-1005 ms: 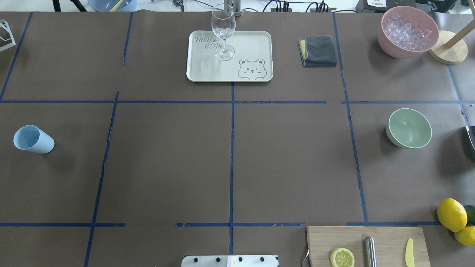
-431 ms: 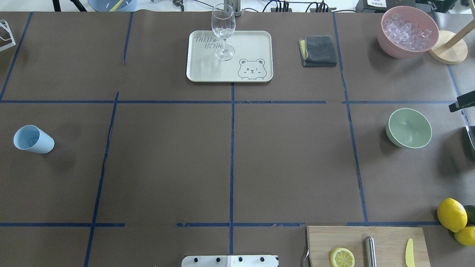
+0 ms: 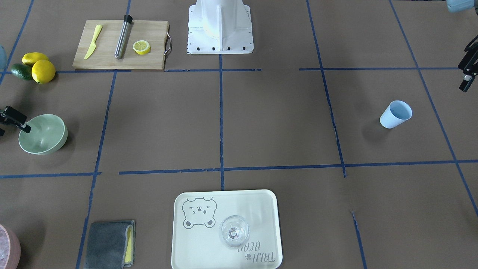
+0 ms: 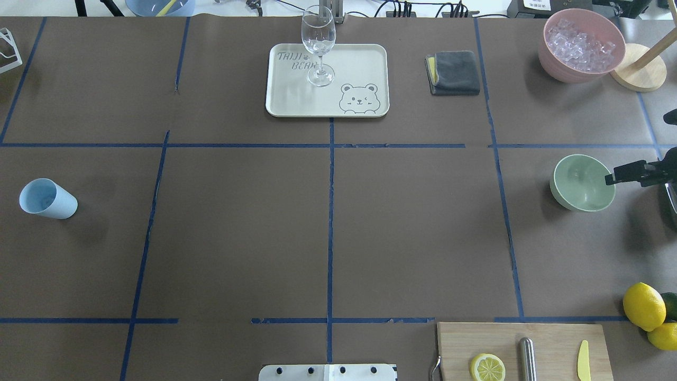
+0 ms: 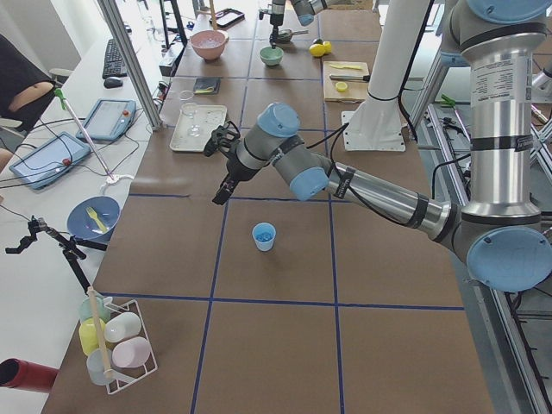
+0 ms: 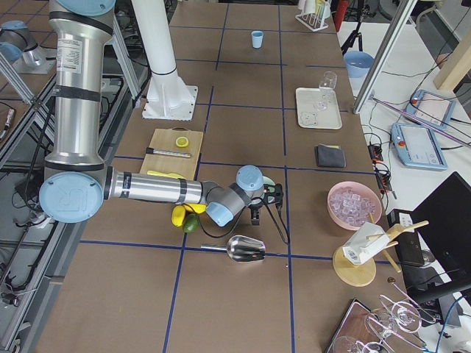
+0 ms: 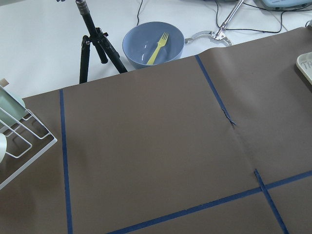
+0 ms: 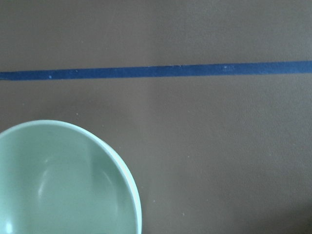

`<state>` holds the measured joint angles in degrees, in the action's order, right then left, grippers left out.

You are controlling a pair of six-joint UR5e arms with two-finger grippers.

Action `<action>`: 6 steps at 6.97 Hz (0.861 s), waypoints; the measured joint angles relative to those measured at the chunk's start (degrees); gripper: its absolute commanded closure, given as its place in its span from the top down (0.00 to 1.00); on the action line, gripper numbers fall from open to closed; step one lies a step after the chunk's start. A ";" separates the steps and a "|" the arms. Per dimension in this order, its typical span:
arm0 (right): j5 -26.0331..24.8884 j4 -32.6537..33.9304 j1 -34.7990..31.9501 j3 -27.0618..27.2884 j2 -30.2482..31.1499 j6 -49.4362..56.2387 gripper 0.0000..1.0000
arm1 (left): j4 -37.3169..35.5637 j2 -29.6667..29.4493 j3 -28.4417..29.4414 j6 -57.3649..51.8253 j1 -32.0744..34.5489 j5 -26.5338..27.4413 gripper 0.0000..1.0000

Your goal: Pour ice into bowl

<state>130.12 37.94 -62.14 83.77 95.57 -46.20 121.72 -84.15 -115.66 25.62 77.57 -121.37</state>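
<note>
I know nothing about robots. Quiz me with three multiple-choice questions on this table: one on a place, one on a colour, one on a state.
1. The wine glass stands: A on the tray, B on the floor, C on a chair.
2. The cup is: A red, B light blue, C yellow.
3. The green bowl is: A upside down, B full of water, C empty.
Answers: 1 A, foot on the tray; 2 B, pale blue throughout; 3 C, upright with bare inside.
</note>
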 measured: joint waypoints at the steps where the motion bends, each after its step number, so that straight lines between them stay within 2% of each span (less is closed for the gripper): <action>1: -0.12 -0.74 0.95 -0.66 -0.32 -1.07 0.29 | 0.32 0.07 -0.03 0.03 -0.03 0.22 1.00; 2: -0.08 -1.02 1.68 -0.75 -0.96 -2.92 0.00 | 0.46 0.10 -0.03 0.04 -0.05 0.46 1.00; 6: 3.60 -0.78 1.54 2.70 -1.84 -5.74 0.00 | 0.88 0.13 0.17 1.61 -1.54 1.25 1.00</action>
<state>133.72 37.16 -60.60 86.47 93.73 -51.94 122.59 -84.02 -115.49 27.23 76.03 -120.12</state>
